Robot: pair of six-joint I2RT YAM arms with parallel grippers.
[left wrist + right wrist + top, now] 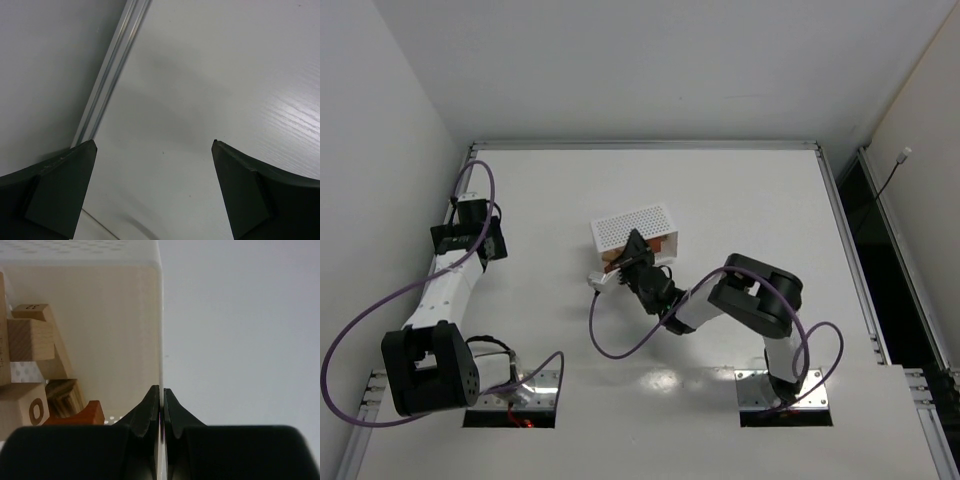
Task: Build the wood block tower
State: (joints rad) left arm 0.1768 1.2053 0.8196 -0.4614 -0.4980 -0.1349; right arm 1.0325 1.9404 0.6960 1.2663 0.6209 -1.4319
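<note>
The white perforated tray (633, 229) is held tipped on its side above the middle of the table. Wooden blocks lie loose inside it: light tan blocks (30, 339), a lettered cube (25, 410) and a reddish-brown arch piece (80, 415). No stack shows. My right gripper (161, 389) is shut on the tray's thin side wall (161, 330), one finger inside and one outside; in the top view the right gripper (632, 256) is at the tray's near edge. My left gripper (154, 145) is open and empty over bare table; in the top view the left gripper (470, 215) is far left.
A metal rail (112, 70) runs along the table's left edge beside the left gripper, with the wall behind it. A purple cable (610, 345) loops on the table in front of the tray. Rails also border the far edge (650, 145).
</note>
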